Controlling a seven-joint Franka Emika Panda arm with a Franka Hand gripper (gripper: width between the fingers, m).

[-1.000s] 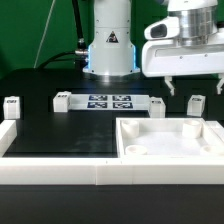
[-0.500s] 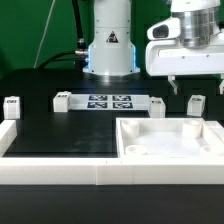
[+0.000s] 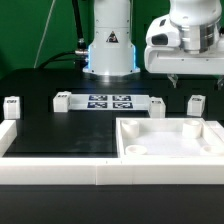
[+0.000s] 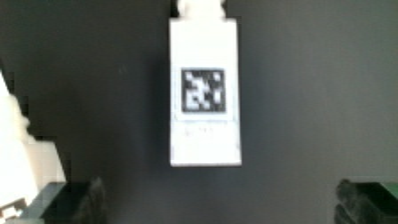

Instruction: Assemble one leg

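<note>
I work in a robotics lab: my base [image 3: 109, 45] stands at the black table's [image 3: 60, 130] far edge, the tagged marker board [image 3: 109, 101] just before it.

Exterior view: even, diffuse light, focus sharp. White tray [image 3: 170, 124] is close to clipping, with a soft shadow inside its rim. Black table [image 3: 60, 135] reads flat and matte. Blue glow low on the arm base [image 3: 108, 52]. Wrist view: dimmer and blurred throughout. The leg [image 4: 205, 95] is washed out, its tag smeared.
</note>
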